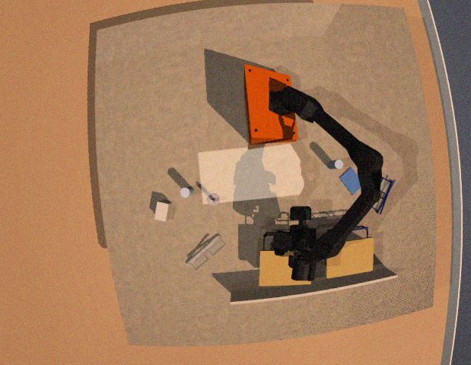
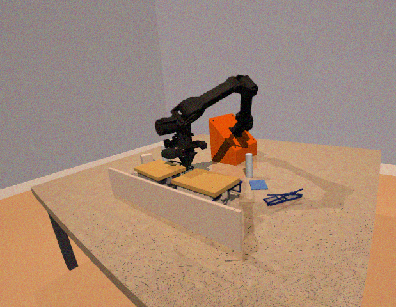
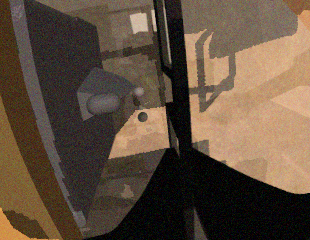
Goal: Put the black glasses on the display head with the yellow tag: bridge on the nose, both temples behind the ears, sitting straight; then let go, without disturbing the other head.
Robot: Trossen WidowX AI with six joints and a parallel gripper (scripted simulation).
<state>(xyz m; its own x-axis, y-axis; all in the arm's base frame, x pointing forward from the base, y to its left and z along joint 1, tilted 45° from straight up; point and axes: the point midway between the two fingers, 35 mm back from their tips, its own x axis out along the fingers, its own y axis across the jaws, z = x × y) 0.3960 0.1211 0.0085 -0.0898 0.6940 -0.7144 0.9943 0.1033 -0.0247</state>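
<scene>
My gripper (image 2: 188,167) (image 3: 177,155) is shut on the black glasses (image 1: 264,235) (image 3: 176,50), just behind the left tan board. In the top view the arm hides the fingertips and most of the frame. A grey display head (image 3: 95,80) with its protruding nose (image 3: 102,103) shows left of the glasses in the wrist view. Two small round knobs float beside the frame there. The other head stands under the right board, mostly hidden, wearing dark blue glasses (image 1: 361,226) (image 2: 238,187). No yellow tag is visible. I cannot tell where the black temples lie against the head.
Tan boards (image 1: 278,271) (image 1: 350,258) (image 2: 158,169) (image 2: 206,181) overhang the heads. A low wall (image 2: 174,208) stands in front. Also there are an orange wedge (image 1: 262,106) (image 2: 221,139), white cylinders (image 1: 338,163) (image 1: 184,192), loose blue glasses (image 2: 283,198) and grey glasses (image 1: 204,250).
</scene>
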